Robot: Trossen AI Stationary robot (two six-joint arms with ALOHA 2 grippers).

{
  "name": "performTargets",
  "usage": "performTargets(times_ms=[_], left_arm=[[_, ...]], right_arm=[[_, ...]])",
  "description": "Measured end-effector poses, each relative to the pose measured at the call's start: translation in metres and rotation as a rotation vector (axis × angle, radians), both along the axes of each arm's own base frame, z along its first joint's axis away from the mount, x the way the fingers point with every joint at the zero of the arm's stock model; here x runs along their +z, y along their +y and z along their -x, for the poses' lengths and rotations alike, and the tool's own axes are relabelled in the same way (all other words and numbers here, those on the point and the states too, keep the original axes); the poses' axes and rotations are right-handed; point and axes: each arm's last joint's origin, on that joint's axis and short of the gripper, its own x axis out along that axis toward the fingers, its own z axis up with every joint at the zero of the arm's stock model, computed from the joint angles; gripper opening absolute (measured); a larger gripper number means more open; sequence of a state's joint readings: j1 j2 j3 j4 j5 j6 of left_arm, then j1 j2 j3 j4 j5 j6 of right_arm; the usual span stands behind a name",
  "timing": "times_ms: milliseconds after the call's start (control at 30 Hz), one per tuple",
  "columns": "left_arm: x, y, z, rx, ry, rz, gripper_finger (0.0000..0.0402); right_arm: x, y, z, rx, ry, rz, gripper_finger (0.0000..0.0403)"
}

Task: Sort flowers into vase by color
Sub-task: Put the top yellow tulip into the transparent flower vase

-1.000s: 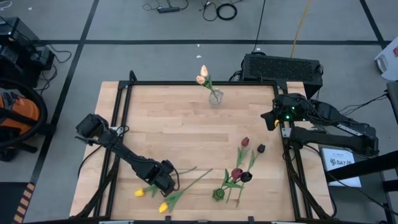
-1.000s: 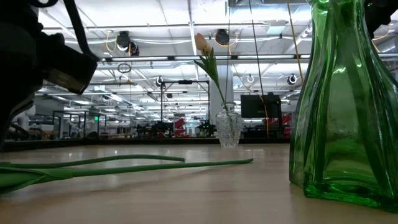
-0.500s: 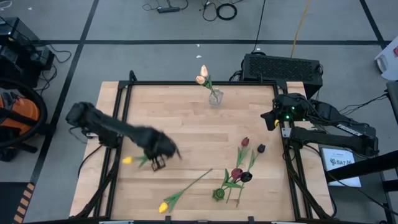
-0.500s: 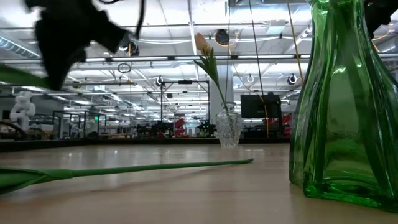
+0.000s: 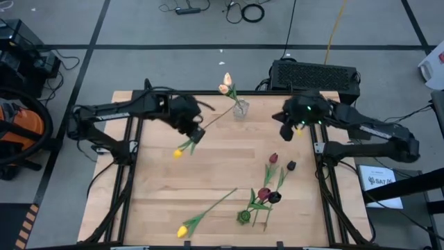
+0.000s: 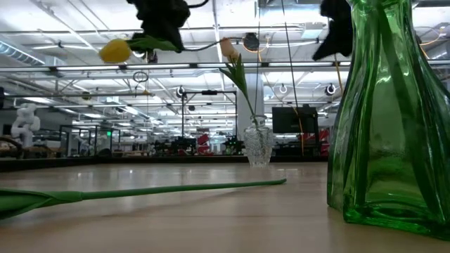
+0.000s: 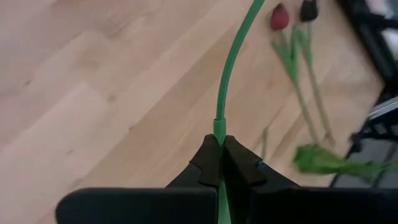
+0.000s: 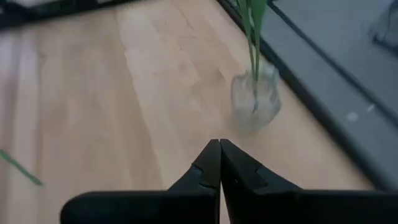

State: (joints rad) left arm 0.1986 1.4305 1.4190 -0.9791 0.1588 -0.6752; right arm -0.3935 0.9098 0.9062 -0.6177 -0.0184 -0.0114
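The left end effector (image 5: 196,132), fingers pinched shut on a yellow tulip (image 5: 179,152), holds it above the counter (image 5: 208,160). Its stem tip reaches toward the clear vase (image 5: 241,108), just beside it. The right end effector (image 5: 290,130) hovers closed and empty on the vase's other side.

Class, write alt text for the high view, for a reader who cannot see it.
The left claw holds a yellow tulip by its stem above the wooden table, near a clear vase of peach tulips. The right claw hovers shut beside it.
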Motion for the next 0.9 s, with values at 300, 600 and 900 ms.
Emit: performTargets(times_ms=[300, 600, 900], left_arm=[[-0.017, 0.013, -0.022, 0.107, 0.0, 0.153, 0.0005], [-0.011, 0.016, -0.042, 0.114, -0.171, 0.241, 0.0005], [-0.01, 0.015, -0.043, 0.089, -0.185, 0.307, 0.0005]], right_arm=[[0.061, -0.021, -0.054, 0.257, 0.201, 0.283, 0.0], [0.071, 0.004, -0.09, 0.627, 0.249, 0.522, 0.0], [0.063, 0.051, -0.13, 0.728, 0.298, 0.855, 0.0]])
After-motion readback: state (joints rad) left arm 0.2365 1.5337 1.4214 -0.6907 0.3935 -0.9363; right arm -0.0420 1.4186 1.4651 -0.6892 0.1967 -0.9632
